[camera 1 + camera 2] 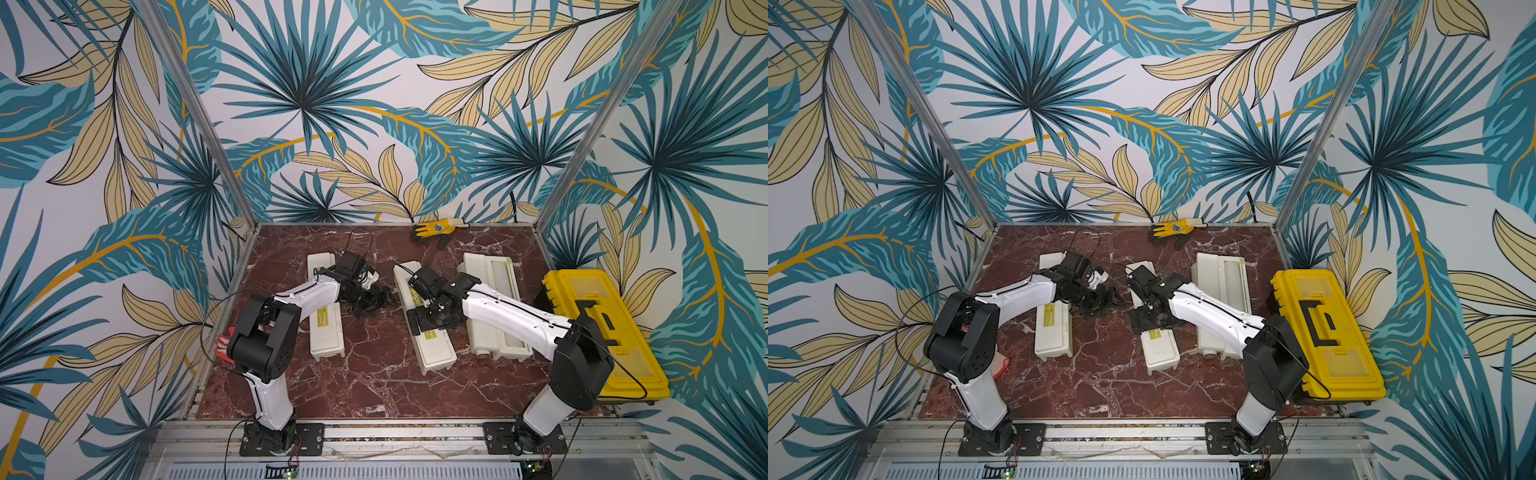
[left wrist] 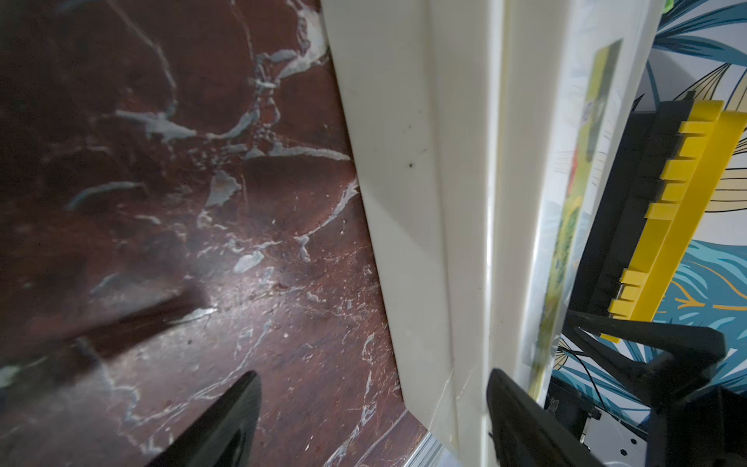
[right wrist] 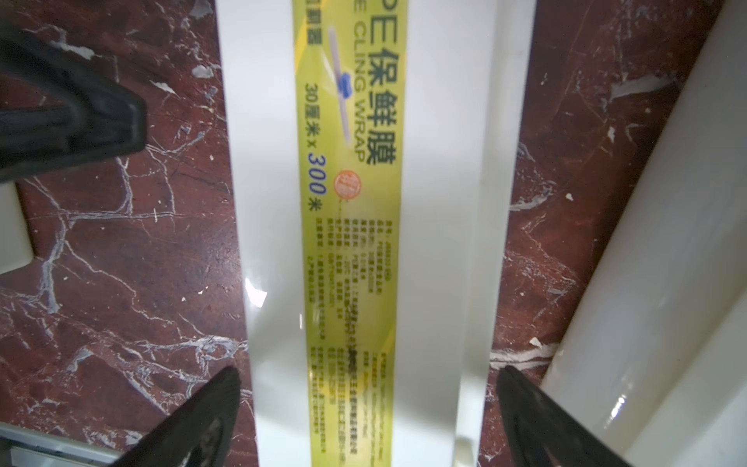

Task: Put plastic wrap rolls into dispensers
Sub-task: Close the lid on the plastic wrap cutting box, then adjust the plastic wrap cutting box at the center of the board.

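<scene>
Straddling the middle dispenser [image 1: 430,347] in both top views, the right gripper [image 1: 428,322] points down with jaws spread. The left gripper [image 1: 376,299] hangs open between that box and the left dispenser [image 1: 326,332]. A third dispenser [image 1: 494,316] lies unfolded beside the yellow toolbox [image 1: 602,332].

The left wrist view shows the left gripper [image 2: 372,424] spread over the marble table [image 2: 161,202], alongside the middle dispenser [image 2: 416,202].

Only the right wrist view makes the label [image 3: 351,202] legible: "CLING WRAP". There the fingertips [image 3: 210,416] flank the box on both sides.

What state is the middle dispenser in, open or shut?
Shut. The middle dispenser lies as one closed box, label facing up, no gap showing.
</scene>
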